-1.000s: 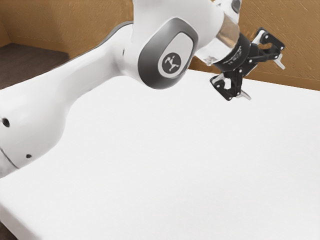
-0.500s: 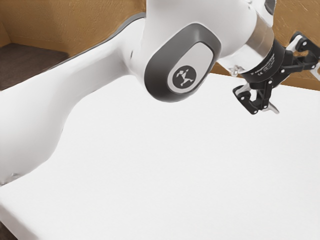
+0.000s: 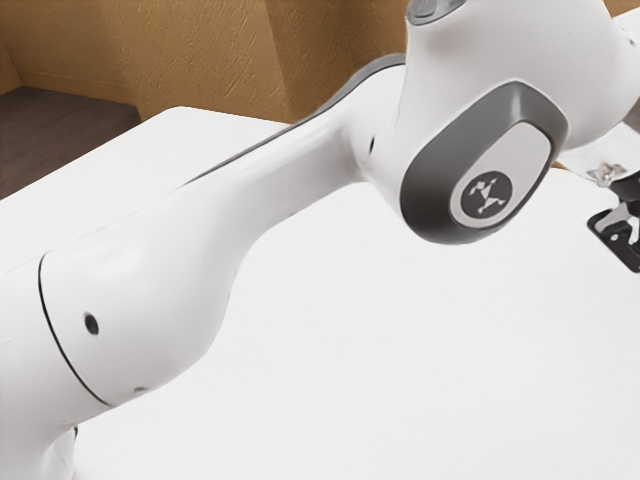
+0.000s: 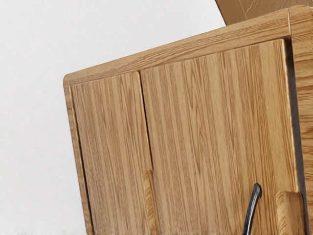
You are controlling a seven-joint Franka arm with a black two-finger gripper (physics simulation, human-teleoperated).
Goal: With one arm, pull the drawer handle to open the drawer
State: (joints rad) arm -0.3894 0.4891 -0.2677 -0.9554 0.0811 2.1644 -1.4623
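My arm [image 3: 250, 230] over the white table [image 3: 400, 390], gripper [image 3: 618, 222] cut off at the exterior view's right edge, open or closed I cannot tell, wooden drawer [image 4: 215, 137] facing my hand, dark handle [image 4: 252, 210], probably, on its front

White arm [image 3: 250, 230] with grey joint caps, white table [image 3: 400, 390], straight-grained light-oak cabinet [image 4: 205, 122], black handle [image 4: 252, 210].

The gripper [image 3: 622, 225] is cut off by the exterior view's right edge, so just a black piece of it shows past the arm [image 3: 300, 220]. The arm's bulk hides much of the table [image 3: 350, 380]. In the wrist view the cabinet [image 4: 195, 137] runs out of frame, and its dark handle [image 4: 253, 205] is cut off after a short curved end.
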